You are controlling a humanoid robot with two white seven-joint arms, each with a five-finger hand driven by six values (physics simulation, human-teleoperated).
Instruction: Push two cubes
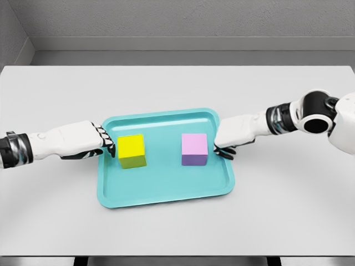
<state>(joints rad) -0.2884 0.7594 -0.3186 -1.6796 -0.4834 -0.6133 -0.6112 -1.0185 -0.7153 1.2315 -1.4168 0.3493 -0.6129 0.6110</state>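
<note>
A yellow cube (131,150) and a pink cube (194,149) are seen apart on a teal tray (166,191) on the white desk (177,88), grey walls behind. Each is flanked outside by a robot hand, left (105,141) and right (224,147); finger states cannot be told.

Left arm (33,145) cut at the frame edge (right shoulder too); right hand (224,145) fingertips hidden

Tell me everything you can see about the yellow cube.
The yellow cube is a plain, matte solid block, its top brighter than its olive-shaded front. It sits flat and upright on the left part of the teal tray, apart from the pink cube. The left hand has its fingers at its left face.
</note>
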